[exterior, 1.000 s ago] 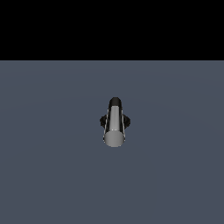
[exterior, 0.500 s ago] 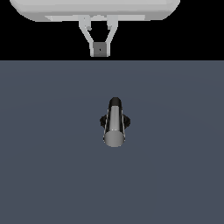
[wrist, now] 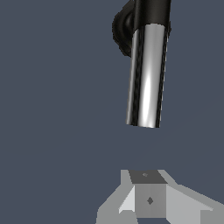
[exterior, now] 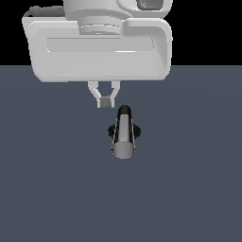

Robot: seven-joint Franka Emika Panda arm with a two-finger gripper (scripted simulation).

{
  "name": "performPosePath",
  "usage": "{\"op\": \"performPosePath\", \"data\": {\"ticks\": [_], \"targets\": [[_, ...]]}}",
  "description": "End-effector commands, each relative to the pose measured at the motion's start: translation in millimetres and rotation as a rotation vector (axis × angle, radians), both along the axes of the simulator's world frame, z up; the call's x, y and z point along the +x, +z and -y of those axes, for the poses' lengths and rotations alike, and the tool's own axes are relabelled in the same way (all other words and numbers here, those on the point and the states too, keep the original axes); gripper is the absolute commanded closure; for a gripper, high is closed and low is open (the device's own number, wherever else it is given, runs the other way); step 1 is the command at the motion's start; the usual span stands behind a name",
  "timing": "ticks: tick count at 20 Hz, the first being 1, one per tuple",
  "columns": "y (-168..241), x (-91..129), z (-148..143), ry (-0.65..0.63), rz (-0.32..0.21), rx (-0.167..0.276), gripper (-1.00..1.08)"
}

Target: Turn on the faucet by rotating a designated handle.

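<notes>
- Toward the exterior view's left of the fixture, the gripper (exterior: 105, 97) hangs under the broad white hand of the arm (exterior: 98, 47), its two thin fingers converging until the tips meet around a small grey block; they look pressed together with nothing from the task between them.
- Just to the right of those tips and apart from them sits the faucet (exterior: 124, 132), alone on the flat slate-grey floor (exterior: 47, 189).
- Its handle (exterior: 123, 137), a straight silver-grey bar, points toward the exterior camera from a black elbow (exterior: 124, 111) over a black round base (exterior: 112, 130).
- Seen from the wrist, the handle (wrist: 146, 76) is a polished cylinder clear of the gripper (wrist: 148, 194).
- By its looks the bar is rigid, smooth metal, likely slippery, turning only about the base.
- Pushing sideways near its free end (wrist: 143, 122) should give the most leverage; contact close to the elbow would turn it poorly.
</notes>
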State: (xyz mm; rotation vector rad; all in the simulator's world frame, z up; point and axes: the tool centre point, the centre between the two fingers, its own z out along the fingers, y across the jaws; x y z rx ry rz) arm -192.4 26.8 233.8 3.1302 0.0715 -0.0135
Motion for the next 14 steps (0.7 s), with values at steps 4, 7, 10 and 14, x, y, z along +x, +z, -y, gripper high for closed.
{"op": "performPosePath", "data": {"ticks": [4, 7, 10, 14], "targets": [[-40.1, 9.8, -5.3, 0.003, 0.003, 0.004, 1.08], [-61.2, 15.4, -8.3, 0.005, 0.004, 0.006, 1.08], [-79.7, 20.6, -10.9, 0.007, 0.005, 0.008, 1.08], [-99.7, 26.5, -13.8, 0.008, 0.007, 0.009, 1.08]]}}
